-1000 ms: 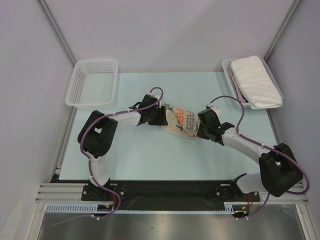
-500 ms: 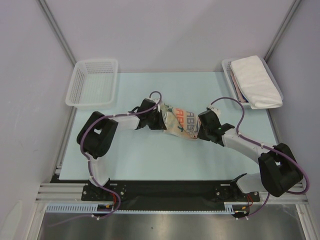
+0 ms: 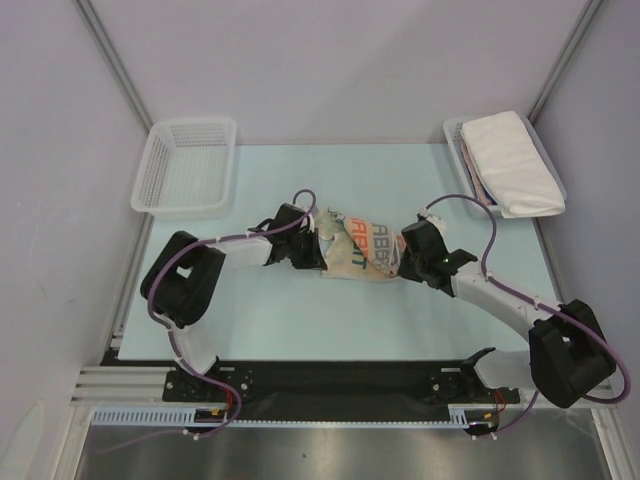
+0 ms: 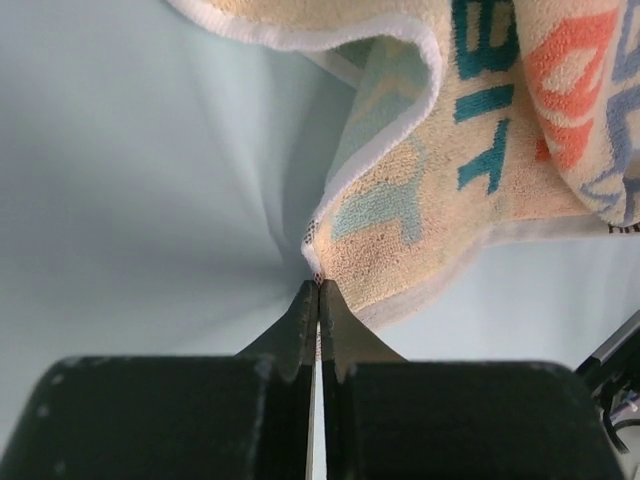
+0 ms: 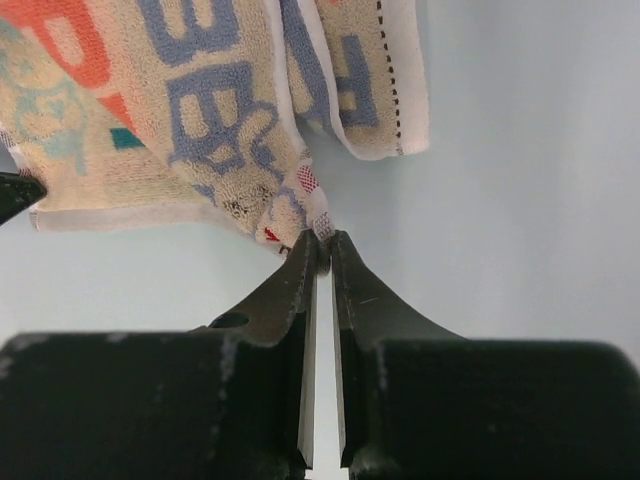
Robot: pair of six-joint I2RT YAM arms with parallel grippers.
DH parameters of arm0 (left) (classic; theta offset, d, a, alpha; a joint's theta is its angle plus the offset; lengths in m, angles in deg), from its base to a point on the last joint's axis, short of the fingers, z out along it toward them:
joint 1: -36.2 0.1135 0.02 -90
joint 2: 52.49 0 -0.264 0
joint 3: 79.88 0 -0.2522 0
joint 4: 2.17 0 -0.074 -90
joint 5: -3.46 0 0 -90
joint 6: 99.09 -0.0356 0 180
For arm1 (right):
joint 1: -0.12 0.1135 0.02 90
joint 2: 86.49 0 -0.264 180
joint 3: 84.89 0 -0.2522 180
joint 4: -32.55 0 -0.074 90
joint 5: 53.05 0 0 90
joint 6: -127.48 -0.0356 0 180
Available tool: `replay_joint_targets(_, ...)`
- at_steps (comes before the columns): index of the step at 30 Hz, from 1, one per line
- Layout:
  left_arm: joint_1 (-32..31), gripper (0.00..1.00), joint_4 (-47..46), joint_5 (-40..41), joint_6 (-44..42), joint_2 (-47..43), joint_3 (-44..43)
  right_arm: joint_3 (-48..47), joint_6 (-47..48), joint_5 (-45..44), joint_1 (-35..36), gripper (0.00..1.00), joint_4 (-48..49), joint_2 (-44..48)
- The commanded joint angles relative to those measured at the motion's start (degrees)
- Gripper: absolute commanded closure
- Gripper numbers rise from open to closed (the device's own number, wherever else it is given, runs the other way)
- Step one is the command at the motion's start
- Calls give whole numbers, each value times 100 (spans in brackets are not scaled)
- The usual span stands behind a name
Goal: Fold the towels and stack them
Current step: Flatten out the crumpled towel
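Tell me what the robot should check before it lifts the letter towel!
1. Left gripper pinching a corner of the towel: ok.
2. Right gripper pinching another corner: ok.
3. Towel lying flat: not ok, it is bunched and folded over.
4. Both pinched corners on the same edge: cannot tell.
5. White towel out of the way, on the right basket: ok.

A cream towel (image 3: 362, 250) with colourful lettering lies crumpled and bunched in the middle of the bench (image 3: 280, 310), its edges curled over. A folded white towel (image 3: 510, 160) sits far right, over a pinkish towel (image 3: 480, 188).
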Motion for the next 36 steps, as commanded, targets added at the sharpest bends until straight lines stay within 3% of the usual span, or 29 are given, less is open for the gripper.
replay_joint_targets(1, -11, 100, 196, -49, 90, -536, 75, -258, 109, -92, -24, 98, -250, 278)
replay_joint_targets(8, 121, 100, 371, 162, 458, -1765, 242, -1110, 346, -30, -59, 100, -760, 752)
replay_joint_targets(13, 235, 100, 679, 619, 529, -2583, -609, -2471, 916, -170, -130, 100, -954, 447)
replay_joint_targets(17, 349, 100, 909, 874, 424, -2637, -1567, -3377, 1286, -40, -349, 100, -779, 199)
replay_joint_targets(22, 718, 100, 891, 892, 468, -2269, -2850, -4203, 1699, 233, -727, 100, -111, -187)
replay_joint_targets(27, 938, 100, 260, 866, 529, -1610, -3712, -4819, 1945, 654, -1035, 100, 775, -792)
replay_joint_targets(32, 1052, 100, -348, 989, 424, -881, -4432, -5794, 2077, 664, -1193, 100, 1006, -1628)
replay_joint_targets(36, 1228, 100, -498, 726, 459, -90, -5616, -7066, 2244, 638, -1211, 100, 1093, -2357)
